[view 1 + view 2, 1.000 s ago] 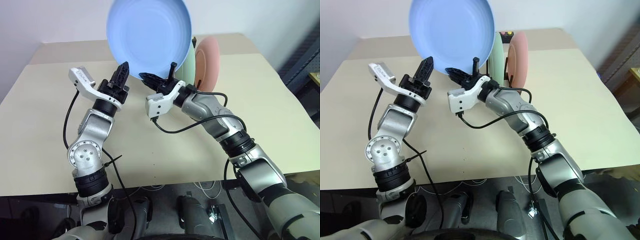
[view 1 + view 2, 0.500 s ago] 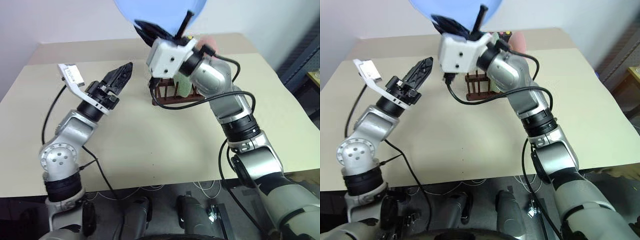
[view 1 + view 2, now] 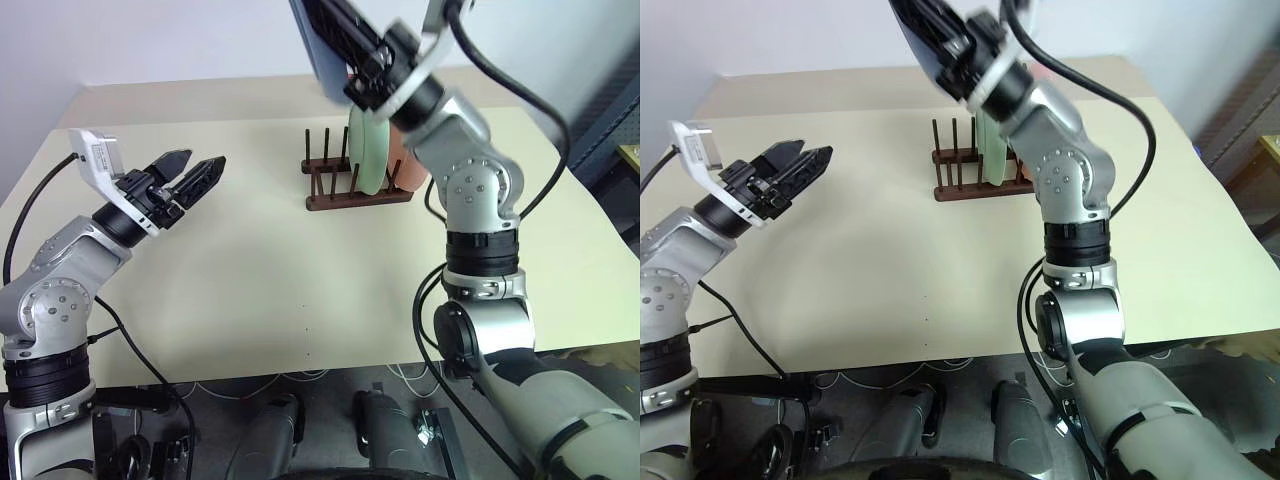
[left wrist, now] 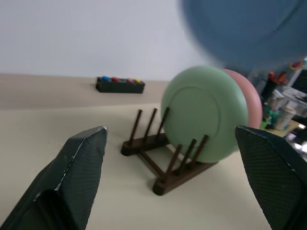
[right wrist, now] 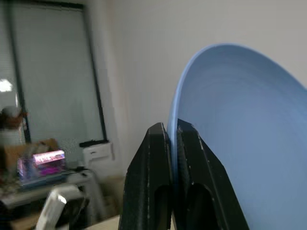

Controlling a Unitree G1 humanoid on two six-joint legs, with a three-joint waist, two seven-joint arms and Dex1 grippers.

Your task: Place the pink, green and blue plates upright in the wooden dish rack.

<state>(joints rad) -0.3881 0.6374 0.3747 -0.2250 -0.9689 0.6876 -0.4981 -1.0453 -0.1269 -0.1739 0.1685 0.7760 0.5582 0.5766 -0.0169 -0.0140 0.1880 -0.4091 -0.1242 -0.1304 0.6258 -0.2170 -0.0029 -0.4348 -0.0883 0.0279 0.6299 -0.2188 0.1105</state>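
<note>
The blue plate (image 5: 244, 134) is held high above the table, edge-on over the rack, with my right gripper (image 5: 173, 132) shut on its rim. The wooden dish rack (image 3: 355, 188) stands at the far middle of the table. The green plate (image 3: 365, 150) stands upright between its pegs, and the pink plate (image 4: 253, 103) stands upright just behind it, partly hidden by my right arm. The rack's left peg slots are free. My left gripper (image 3: 190, 172) hovers open at the left, well apart from the rack, with nothing between its fingers (image 4: 81, 167).
A small black box with coloured buttons (image 4: 120, 85) lies on the table behind the rack. The beige table (image 3: 280, 290) is bare in front of and to the left of the rack.
My left gripper has opened, let go of the blue plate and drawn back to the left. My right arm has lifted the plate and rolled it to stand edge-on above the rack.
</note>
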